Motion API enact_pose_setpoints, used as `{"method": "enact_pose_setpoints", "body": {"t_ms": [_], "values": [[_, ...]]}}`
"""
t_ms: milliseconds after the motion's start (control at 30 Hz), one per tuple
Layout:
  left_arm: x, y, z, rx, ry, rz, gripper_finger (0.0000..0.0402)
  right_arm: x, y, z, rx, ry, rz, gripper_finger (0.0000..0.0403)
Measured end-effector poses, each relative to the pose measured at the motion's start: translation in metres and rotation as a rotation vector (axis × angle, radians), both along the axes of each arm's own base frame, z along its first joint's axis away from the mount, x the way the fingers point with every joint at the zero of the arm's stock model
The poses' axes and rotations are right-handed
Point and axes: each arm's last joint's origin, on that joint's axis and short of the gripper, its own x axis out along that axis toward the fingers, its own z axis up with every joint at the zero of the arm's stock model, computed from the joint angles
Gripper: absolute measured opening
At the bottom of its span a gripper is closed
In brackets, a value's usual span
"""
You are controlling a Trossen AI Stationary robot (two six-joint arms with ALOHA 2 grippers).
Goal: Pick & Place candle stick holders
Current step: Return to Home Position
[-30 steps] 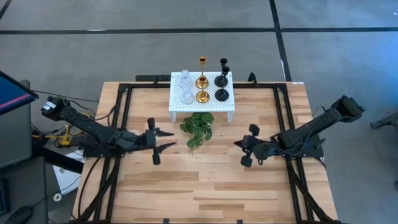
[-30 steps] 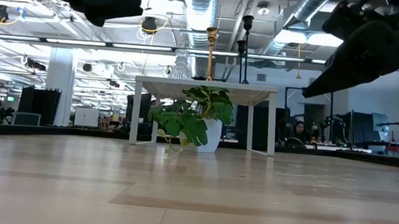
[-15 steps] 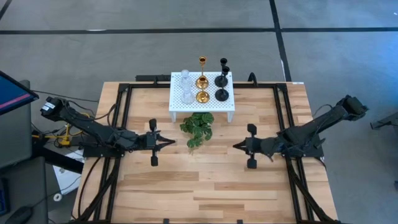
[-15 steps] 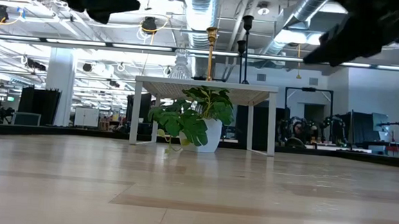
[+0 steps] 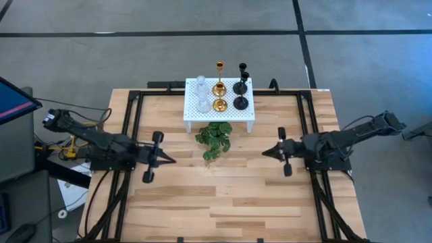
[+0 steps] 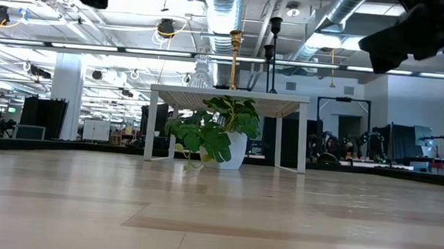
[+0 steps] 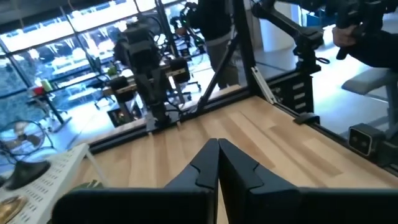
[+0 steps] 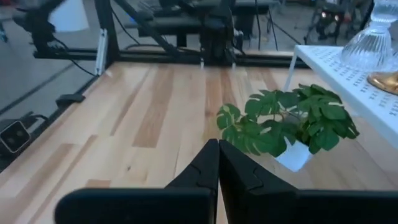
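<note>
Both arms, you will note, have drawn back from the white perforated stand since a second ago. The left gripper, then spread open off the stand's front left, now hangs farther to the left of it, fingers pressed together and empty. The right gripper, fingers likewise closed on nothing, sits off the stand's front right. On the stand, unmoved: two clear glass candle stick holders along its left side, two shiny gold candle stick holders down its middle, two black candle stick holders along its right. A green leafy potted plant stands just in front of the stand
</note>
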Motion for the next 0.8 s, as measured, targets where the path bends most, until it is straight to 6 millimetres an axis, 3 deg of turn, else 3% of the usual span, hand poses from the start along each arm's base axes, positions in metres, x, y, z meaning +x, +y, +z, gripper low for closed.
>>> {"method": "enact_pose_setpoints", "body": {"t_ms": [400, 800], "values": [[-0.022, 0.020, -0.032, -0.063, -0.086, 0.104, 0.0006, -0.019, -0.021, 0.002, -0.007, -0.132, 0.058, 0.0000], [-0.031, 0.023, -0.052, -0.080, -0.142, 0.107, 0.0006, -0.036, -0.032, 0.001, -0.026, -0.163, -0.018, 0.0000]]}}
